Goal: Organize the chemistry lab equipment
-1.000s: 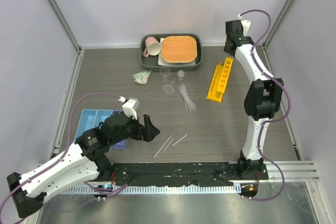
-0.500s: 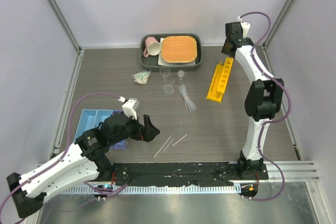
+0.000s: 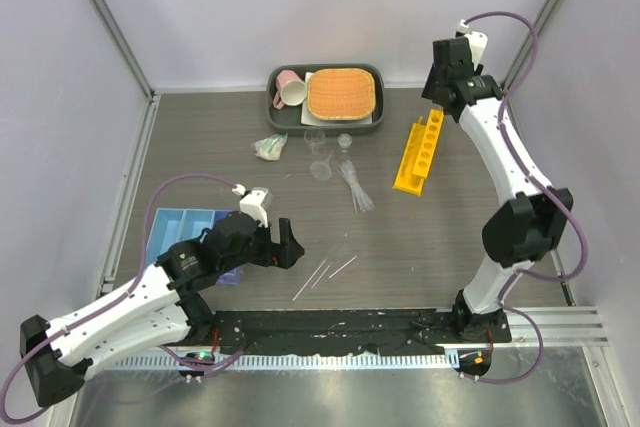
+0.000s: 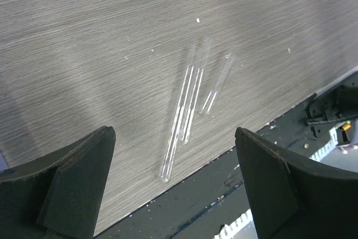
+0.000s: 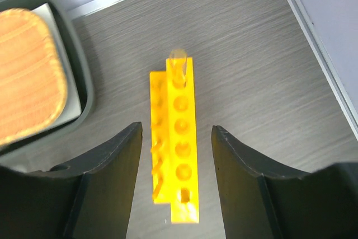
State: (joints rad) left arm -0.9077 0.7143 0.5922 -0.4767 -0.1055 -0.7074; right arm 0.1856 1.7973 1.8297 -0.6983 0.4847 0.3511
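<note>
Just now the right gripper [image 5: 174,130] spread its jaws and lifted clear of the yellow holed plastic tube rack [image 5: 182,155]. One thin clear glass tube [image 5: 178,55] stood in its far end hole, likely just released. Left gripper [image 4: 173,132], wide and empty, hovered over three loose glass tubes [image 4: 187,96] on the table, seemingly next.

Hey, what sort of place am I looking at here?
Probably a robot test cell staged as a chemistry bench: two robot arms at a walled table, a yellow tube rack, thin glass tubes.

No legible text, labels, brands, nos. or signs anywhere in view.
</note>
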